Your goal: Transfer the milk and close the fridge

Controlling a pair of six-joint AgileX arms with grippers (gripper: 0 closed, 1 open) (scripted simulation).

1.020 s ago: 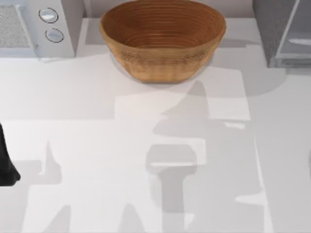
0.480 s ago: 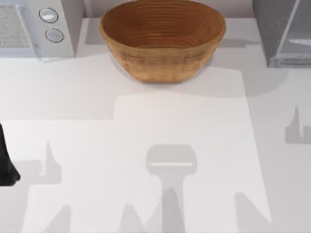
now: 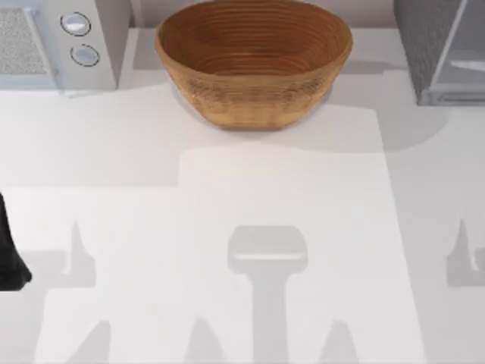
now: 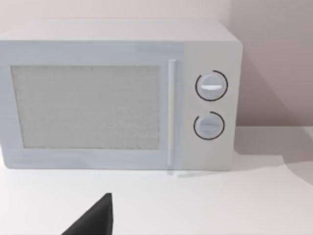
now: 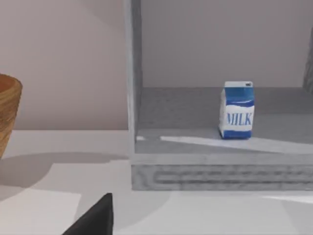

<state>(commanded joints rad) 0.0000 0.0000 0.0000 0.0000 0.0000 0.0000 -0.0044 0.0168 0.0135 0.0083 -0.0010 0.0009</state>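
The milk [image 5: 237, 110] stands upright on the fridge [image 5: 215, 169] floor, at the table's far right; the fridge is open. The left arm [image 3: 9, 250] sits at the left edge. Whether either claw is open or closed cannot be told. The bowl [image 3: 254, 61] stands far centre.

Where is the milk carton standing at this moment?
In the right wrist view, the milk stands upright on the floor inside the open fridge, which sits at the table's far right corner beside the woven bowl.
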